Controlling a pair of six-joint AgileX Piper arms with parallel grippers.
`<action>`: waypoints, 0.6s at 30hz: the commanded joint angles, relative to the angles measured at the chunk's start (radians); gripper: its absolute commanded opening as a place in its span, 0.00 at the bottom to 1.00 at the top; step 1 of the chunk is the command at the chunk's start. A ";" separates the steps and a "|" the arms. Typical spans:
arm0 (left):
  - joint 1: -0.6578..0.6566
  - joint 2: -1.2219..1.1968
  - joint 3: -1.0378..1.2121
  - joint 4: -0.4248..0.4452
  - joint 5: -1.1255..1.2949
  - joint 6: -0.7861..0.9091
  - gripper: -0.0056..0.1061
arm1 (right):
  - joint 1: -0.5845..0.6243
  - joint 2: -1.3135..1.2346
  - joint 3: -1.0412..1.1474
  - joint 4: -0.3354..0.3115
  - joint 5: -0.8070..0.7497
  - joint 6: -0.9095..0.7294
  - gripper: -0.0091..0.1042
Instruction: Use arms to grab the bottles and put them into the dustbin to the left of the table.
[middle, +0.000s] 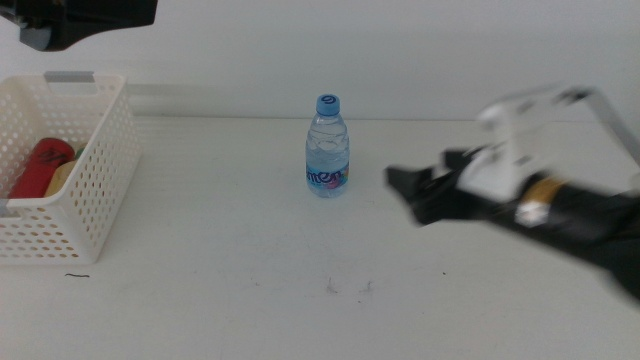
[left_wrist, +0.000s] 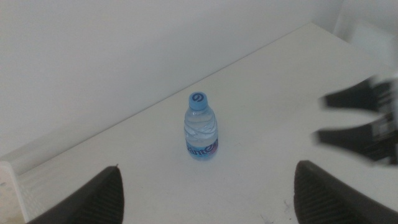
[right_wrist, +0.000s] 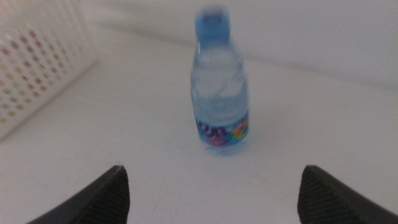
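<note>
A small clear water bottle (middle: 327, 147) with a blue cap and blue label stands upright on the white table (middle: 250, 300), also in the left wrist view (left_wrist: 201, 127) and the right wrist view (right_wrist: 220, 88). My right gripper (middle: 400, 192) is open and empty, to the right of the bottle, a short gap away, jaws pointing at it. My left gripper (left_wrist: 205, 193) is open and empty, high above the basket at the far left. The white perforated dustbin (middle: 95, 190) holds the red can (middle: 38, 166) and a yellowish bottle (middle: 62, 176).
The right gripper also shows in the left wrist view (left_wrist: 357, 118). Small dark scuff marks (middle: 348, 288) lie on the table in front of the bottle. The dustbin's wall shows in the right wrist view (right_wrist: 37, 68).
</note>
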 joint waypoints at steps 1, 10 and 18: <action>-0.002 -0.005 -0.005 -0.004 -0.013 -0.003 0.89 | 0.001 -0.212 -0.035 -0.041 0.269 -0.004 0.79; -0.002 -0.005 -0.005 -0.004 -0.013 -0.003 0.89 | 0.001 -0.476 -0.357 0.057 0.841 -0.233 0.79; -0.002 -0.005 -0.005 -0.004 -0.013 -0.003 0.89 | 0.001 -0.473 -0.362 0.057 0.846 -0.232 0.79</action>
